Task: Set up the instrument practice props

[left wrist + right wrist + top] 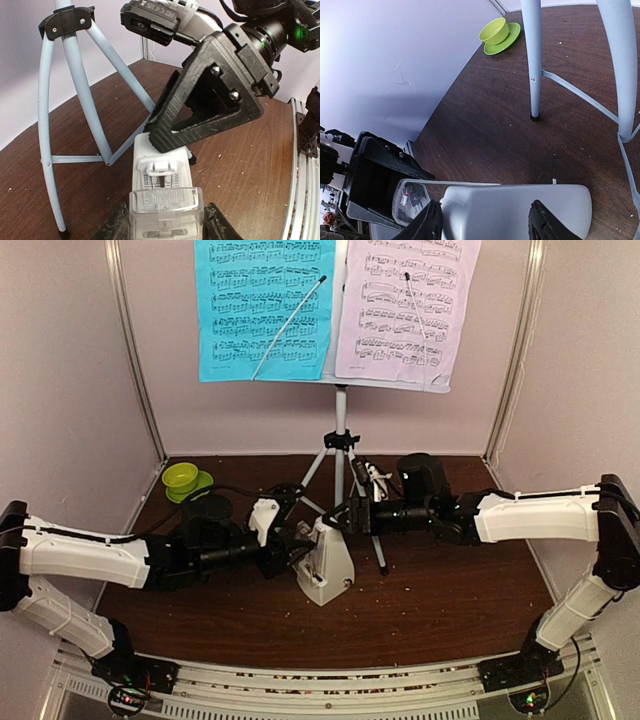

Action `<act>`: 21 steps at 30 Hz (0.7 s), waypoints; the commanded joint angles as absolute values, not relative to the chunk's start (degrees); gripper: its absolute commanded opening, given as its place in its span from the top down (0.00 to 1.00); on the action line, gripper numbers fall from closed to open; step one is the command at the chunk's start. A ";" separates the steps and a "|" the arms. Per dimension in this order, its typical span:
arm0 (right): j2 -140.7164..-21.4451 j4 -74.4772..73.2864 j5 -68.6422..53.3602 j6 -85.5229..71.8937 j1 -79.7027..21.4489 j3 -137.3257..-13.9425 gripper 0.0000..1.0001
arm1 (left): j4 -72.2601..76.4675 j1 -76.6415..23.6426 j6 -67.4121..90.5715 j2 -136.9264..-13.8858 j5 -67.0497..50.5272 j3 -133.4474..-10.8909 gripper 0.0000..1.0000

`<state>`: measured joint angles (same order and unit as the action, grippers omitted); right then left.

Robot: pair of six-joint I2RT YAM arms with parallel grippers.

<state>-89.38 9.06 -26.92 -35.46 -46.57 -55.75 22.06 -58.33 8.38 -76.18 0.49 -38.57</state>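
Metronome [327, 575] upright on the table [450, 580], just in front of the tripod [341, 440], between the two arms

Left gripper [166, 226]: jaws partway in, clamped on the clear front cover [166, 202], one finger [116, 226] on each side edge. Cover sits low at the metronome's face, scale visible above it. Can't tell from the left wrist view whether the cover is fully off or still seated on the body; the edge is hidden by the fingers

Right gripper [485, 222]: moderate opening, fingers [427, 222] straddling the cream body and coming off both flanks near the top. Releasing the metronome, comes in from the right, opposite the left gripper

Music stand [340, 380] stands at the back of the table. Cyan page [265, 305] on the left half of the desk, lilac page [405, 305] on the right, each with a thin retainer arm lying across it

Lime-green bowl [181, 476] sits on its saucer [200, 486] at back left, well apart from both grippers
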 commanded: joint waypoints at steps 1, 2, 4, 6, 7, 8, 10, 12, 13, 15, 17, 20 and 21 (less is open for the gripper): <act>-93.41 -6.91 -22.66 -32.11 -45.97 -53.80 0.40 | 17.95 -55.85 14.15 -71.71 1.88 -37.22 0.92; -93.50 -6.97 -23.12 -32.08 -45.99 -54.09 0.39 | 15.88 -54.93 15.41 -71.05 2.05 -36.69 0.91; -93.76 -6.87 -23.77 -32.09 -46.08 -54.62 0.38 | 12.53 -53.64 18.00 -69.72 2.71 -35.62 0.91; -93.76 -6.84 -24.02 -32.10 -46.17 -54.87 0.38 | 8.22 -52.11 20.94 -68.70 4.16 -35.60 0.91; -93.74 -6.86 -24.07 -32.09 -46.16 -54.99 0.38 | 5.89 -51.18 22.47 -68.57 4.29 -35.99 0.91; -93.74 -6.88 -24.08 -32.08 -46.25 -55.14 0.38 | 3.45 -50.16 23.69 -68.74 4.35 -36.60 0.91; -93.79 -6.86 -24.21 -32.17 -46.23 -55.26 0.37 | -2.17 -48.15 26.13 -69.89 4.47 -38.58 0.91; -93.67 -6.84 -24.26 -32.38 -46.38 -55.13 0.37 | -7.40 -46.52 27.48 -71.54 4.94 -40.87 0.91; -93.60 -6.78 -24.26 -32.35 -46.43 -55.18 0.37 | -9.66 -45.72 28.03 -72.53 5.26 -41.94 0.91; -93.44 -6.73 -24.30 -32.29 -46.58 -55.11 0.36 | -13.57 -44.27 28.81 -74.57 5.91 -44.04 0.91; -93.39 -6.77 -24.34 -32.23 -46.74 -55.11 0.36 | -16.64 -42.77 29.45 -76.97 5.99 -46.63 0.91; -93.25 -7.23 -24.43 -31.78 -46.74 -55.08 0.35 | -19.91 -40.72 29.91 -81.31 5.17 -49.96 0.91; -93.20 -7.35 -24.39 -31.67 -46.74 -55.10 0.35 | -21.13 -40.07 29.95 -82.89 4.95 -51.26 0.90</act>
<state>-89.71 5.72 -27.27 -34.22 -46.52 -57.56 -14.63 -42.30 27.81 -78.70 4.97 -46.35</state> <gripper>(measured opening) 0.650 0.449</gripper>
